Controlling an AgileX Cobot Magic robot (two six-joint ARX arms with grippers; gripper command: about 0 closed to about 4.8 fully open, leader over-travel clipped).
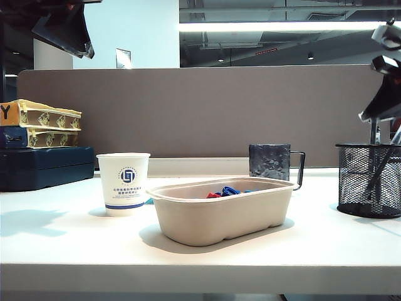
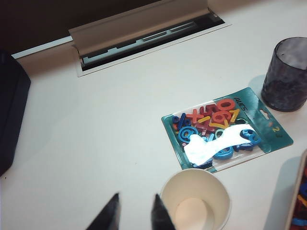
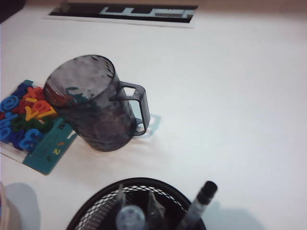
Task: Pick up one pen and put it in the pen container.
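r gripper (image 3: 135, 197) over container (image 3: 96, 200), clamped on pen (image 3: 129, 218), release pending; l gripper (image 2: 134, 211) far from it, jaws apart

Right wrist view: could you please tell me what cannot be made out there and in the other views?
- Right gripper, above the pen container: right wrist view's edge cuts it; open or shut unclear.
- Pen leaning there: lower end cut off likewise.
- Tray contents: exterior view, wall hides most.
- Left gripper, open near the paper cup: left wrist view's edge cuts its fingers.
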